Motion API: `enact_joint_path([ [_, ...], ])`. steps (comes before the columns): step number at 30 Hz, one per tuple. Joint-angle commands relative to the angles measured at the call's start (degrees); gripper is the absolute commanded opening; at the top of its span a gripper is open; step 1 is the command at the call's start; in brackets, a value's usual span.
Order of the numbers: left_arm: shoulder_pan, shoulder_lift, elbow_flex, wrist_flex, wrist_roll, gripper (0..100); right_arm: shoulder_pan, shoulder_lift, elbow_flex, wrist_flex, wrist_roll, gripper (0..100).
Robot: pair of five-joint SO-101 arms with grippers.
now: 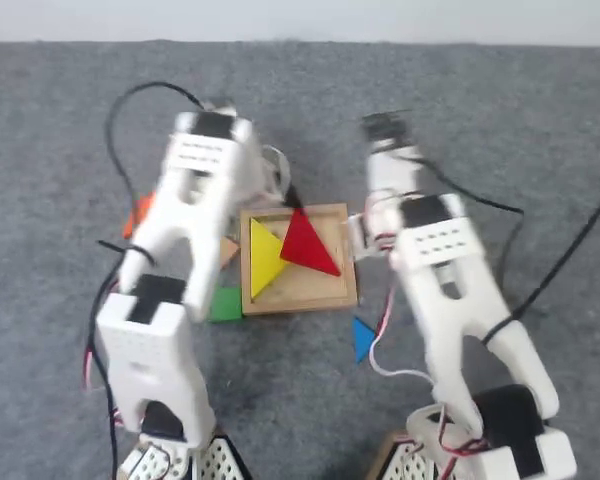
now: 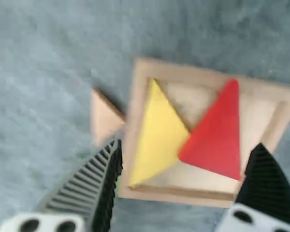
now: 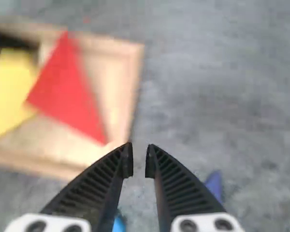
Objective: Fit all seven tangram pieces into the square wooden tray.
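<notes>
The square wooden tray [image 1: 348, 255] lies between the two arms. In it a yellow triangle [image 1: 263, 255] sits flat at the left, and a red triangle [image 1: 308, 243] lies askew, one corner touching the yellow one. My left gripper [image 2: 183, 164] hangs open above the tray [image 2: 135, 145], its fingers [image 2: 99, 186] straddling the yellow triangle [image 2: 159, 133] and red triangle [image 2: 215, 137]. My right gripper [image 3: 139, 159] is shut on nothing, above the carpet just off the tray's corner [image 3: 130, 77]. A tan triangle [image 2: 104, 116] lies outside the tray's left edge.
Loose on the grey carpet are a green piece [image 1: 225, 303] at the tray's near left corner, a blue piece [image 1: 362, 338] near the right arm, and an orange piece [image 1: 140, 215] far left. Cables trail around both arms.
</notes>
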State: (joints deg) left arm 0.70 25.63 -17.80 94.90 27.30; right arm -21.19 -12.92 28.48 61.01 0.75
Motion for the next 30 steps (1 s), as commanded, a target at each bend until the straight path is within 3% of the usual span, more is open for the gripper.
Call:
enact_joint_path([
  [1,-6.59,-1.14,-8.66,4.92,-12.22,38,-9.54,-2.33,-2.81,1.8,5.63,13.9],
  [5,-13.54,-1.14,-11.3,5.45,-16.0,37,-15.34,-0.22,-2.64,1.1,11.87,28.3],
  [9,-17.41,-1.14,-10.07,5.36,-19.43,29,-18.77,4.09,-2.81,0.04,14.95,36.8],
  [19,-24.18,-3.6,1.8,-2.11,-23.21,21,-21.41,12.35,-4.04,-5.14,17.14,36.8],
  [22,-23.91,-12.57,13.58,-8.09,-24.79,20,-19.74,12.18,-4.13,-5.23,19.69,35.1],
  [30,-24.0,-44.84,47.43,-30.95,-24.26,20,-17.54,14.37,-6.95,-5.32,21.71,17.9],
])
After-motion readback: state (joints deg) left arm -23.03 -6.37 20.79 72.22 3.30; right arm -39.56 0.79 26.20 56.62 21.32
